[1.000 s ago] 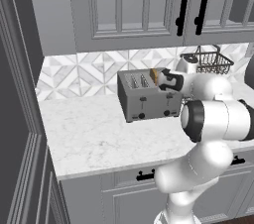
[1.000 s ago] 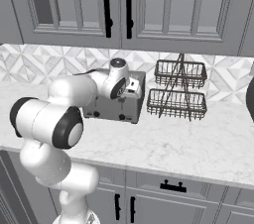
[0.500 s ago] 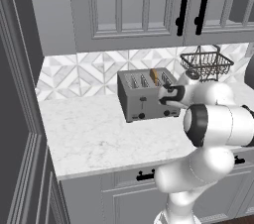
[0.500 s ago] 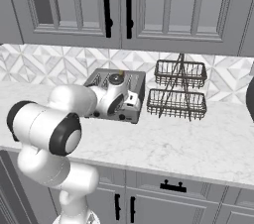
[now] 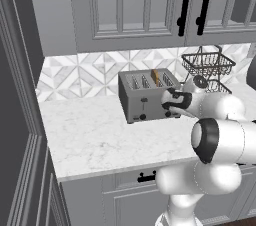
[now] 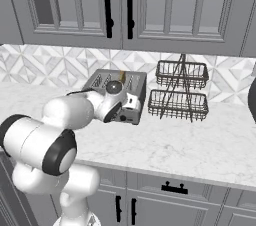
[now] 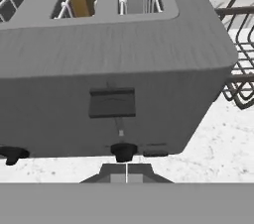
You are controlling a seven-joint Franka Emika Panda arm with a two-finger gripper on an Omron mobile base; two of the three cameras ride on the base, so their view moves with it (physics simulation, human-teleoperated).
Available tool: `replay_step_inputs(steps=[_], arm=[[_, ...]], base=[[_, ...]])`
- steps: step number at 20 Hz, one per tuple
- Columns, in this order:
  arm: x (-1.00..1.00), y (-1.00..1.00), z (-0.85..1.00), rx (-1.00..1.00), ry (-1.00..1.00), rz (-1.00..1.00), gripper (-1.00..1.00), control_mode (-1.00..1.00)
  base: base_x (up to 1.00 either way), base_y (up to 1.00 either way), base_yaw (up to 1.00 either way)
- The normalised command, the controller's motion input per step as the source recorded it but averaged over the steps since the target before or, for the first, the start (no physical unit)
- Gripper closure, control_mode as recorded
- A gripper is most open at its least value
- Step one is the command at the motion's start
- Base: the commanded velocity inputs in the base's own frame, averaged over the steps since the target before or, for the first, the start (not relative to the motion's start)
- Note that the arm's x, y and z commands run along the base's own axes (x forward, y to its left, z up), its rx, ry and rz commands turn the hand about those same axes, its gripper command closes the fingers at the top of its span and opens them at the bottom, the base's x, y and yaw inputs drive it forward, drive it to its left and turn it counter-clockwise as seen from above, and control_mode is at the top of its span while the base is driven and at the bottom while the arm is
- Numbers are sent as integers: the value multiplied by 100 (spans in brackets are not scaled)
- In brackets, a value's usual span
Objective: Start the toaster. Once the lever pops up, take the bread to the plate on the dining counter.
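on worktop (image 5: 100,140), toaster (image 7: 114,69) facing shut tool (image 7: 127,172)

The arm reaches forward, bent at the elbow, its claw (image 7: 127,172) closed.

The left base view looks from behind and left of the arm, forward and down across the bench (image 5: 95,135) toward the tiled wall, with the toaster (image 5: 147,95) at middle distance. The right base view faces the same way from behind and right. Both share the toaster (image 6: 120,95), the wire rack (image 6: 180,90) and the upper cabinets. The hand view sits very near the toaster's (image 7: 114,84) front, looking slightly down on its slots, with the rack (image 7: 238,44) at its right edge.
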Motion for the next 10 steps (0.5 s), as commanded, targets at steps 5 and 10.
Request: replay_step_inputs(steps=[5,10], arm=[[24,7,57,0,0,0,100,-100],[53,1,-3,1,9,0,100,-100]], base=[[0,0,0],[0,0,0]])
